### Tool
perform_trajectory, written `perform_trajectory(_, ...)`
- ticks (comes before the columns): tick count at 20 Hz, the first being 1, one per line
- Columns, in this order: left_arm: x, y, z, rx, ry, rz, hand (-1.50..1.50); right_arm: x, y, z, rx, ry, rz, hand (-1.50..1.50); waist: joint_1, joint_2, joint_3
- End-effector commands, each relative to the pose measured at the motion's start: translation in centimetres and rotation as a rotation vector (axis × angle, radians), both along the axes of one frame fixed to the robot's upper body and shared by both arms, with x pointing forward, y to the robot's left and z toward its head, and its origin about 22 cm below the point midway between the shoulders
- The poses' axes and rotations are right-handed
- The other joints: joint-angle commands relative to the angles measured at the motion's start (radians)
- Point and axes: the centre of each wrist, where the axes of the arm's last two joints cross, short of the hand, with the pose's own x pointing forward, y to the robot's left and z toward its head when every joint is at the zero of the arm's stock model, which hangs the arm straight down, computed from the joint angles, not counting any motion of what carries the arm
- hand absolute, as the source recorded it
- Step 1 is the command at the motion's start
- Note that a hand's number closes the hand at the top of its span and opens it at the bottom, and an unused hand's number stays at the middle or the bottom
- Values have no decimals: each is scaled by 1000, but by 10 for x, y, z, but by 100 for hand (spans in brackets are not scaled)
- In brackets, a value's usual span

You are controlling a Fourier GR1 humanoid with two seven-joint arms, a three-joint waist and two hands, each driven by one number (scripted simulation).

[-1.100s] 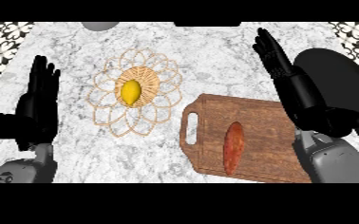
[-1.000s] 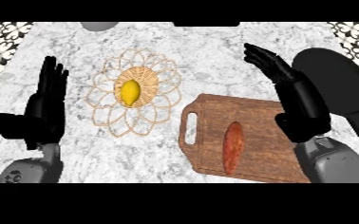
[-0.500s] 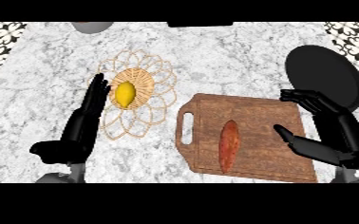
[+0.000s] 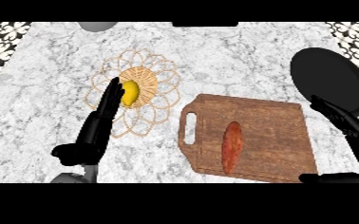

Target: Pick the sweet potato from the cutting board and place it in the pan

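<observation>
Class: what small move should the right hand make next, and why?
Probably shift the right hand left, over the sweet potato: it lies untouched on the board, and the open hand is apart from it, at the board's right edge.

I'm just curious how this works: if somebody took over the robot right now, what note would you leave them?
Left hand: open, fingers straight, beside the lemon on the woven mat.
Right hand: open, at the cutting board's right edge, holding nothing.
The sweet potato lies on the board; the pan sits past its far right corner.
Done: nothing grasped. Left: grasp the sweet potato, put it in the pan.
</observation>
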Motion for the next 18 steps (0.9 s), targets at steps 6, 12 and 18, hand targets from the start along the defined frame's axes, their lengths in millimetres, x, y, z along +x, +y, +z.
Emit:
perform_trajectory(6,9,7,8,7,3,-12,0,30,42,41,-349,136,114,-150,17,2,-1)
perform_trajectory(12,6,-3,3,7,3,-24,0,49,80,38,-651,254,247,-150,32,4,-1)
perform_trajectory(18,16,-2,7,7,7,-24,0,40,128,-7,-788,279,288,-150,12,1,0)
